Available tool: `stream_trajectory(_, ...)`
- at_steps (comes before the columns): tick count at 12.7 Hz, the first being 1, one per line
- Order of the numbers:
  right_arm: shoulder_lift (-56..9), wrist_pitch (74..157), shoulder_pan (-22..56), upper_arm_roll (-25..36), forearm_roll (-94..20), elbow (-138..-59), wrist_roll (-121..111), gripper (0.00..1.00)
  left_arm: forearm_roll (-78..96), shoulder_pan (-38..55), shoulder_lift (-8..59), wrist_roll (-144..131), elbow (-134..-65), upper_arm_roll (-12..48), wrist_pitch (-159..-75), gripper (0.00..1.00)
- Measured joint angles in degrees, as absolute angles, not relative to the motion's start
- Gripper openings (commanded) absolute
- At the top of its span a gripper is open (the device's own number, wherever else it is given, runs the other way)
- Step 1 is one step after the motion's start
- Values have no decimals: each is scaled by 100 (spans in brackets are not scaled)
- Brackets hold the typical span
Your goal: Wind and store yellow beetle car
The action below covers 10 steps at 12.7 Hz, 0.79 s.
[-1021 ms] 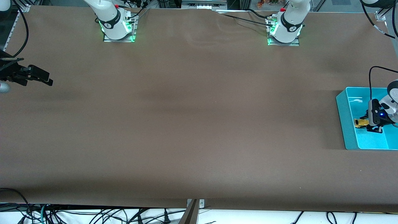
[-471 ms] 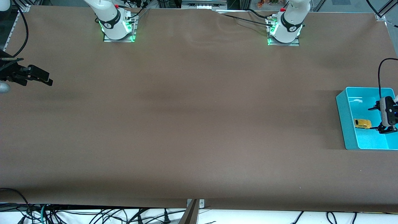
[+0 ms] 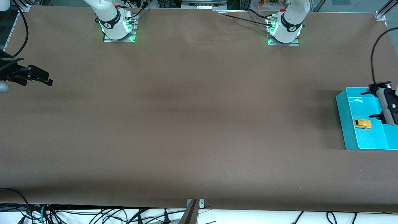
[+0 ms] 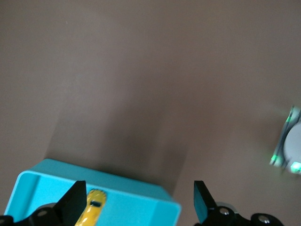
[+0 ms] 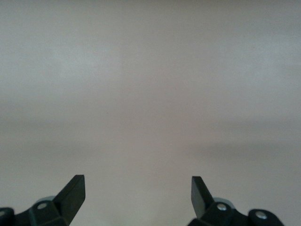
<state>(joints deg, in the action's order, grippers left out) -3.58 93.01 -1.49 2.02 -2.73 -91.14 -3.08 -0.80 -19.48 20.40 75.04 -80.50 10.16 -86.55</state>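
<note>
The yellow beetle car (image 3: 362,123) lies on the floor of the teal bin (image 3: 342,115) at the left arm's end of the table, with nothing touching it. My left gripper (image 3: 373,104) hangs open and empty above the bin, lifted clear of the car. In the left wrist view the car (image 4: 93,208) shows inside the bin (image 4: 141,194) beside one fingertip, and the left gripper (image 4: 138,202) has its jaws spread wide. My right gripper (image 3: 46,79) waits open and empty over the right arm's end of the table; in the right wrist view the right gripper (image 5: 138,188) has only bare table below it.
Brown table cover (image 3: 192,118) spans the whole surface. The two arm bases (image 3: 117,26) (image 3: 284,29) stand along the edge farthest from the front camera. A black cable (image 3: 373,59) loops above the bin. The bin reaches the table's end.
My left gripper opened and let go of the car, then rose and drew back from it. The car stays in the bin. The right arm has not moved.
</note>
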Motion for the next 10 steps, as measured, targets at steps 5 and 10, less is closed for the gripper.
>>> stream_trajectory(5,-362,9299,-149,202,-273,-9118,-310,100,-49,-722,1207,3163,-8037,979,-8307,100)
stream_trajectory(10,-365,9299,-149,202,-273,-9125,-312,100,215,-109,980,787,-8055,210,-8274,100)
